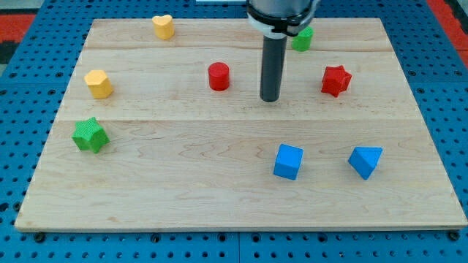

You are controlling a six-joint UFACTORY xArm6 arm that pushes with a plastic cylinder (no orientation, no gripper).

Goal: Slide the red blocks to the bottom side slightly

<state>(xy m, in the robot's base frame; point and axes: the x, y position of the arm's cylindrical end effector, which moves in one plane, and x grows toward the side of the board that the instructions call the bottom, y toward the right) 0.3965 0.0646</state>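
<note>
A red cylinder (219,76) stands on the wooden board (183,190) a little left of centre, towards the view's top. A red star block (336,80) lies at the view's right, at about the same height. My tip (270,98) rests on the board between the two red blocks, right of and slightly below the cylinder, left of the star. It touches neither block.
A yellow heart block (164,26) lies at the top left and a yellow hexagonal block (98,83) at the left. A green star block (90,135) is at the lower left. A green block (303,39) sits partly behind the rod's mount. A blue cube (288,161) and a blue triangular block (365,161) lie at the lower right.
</note>
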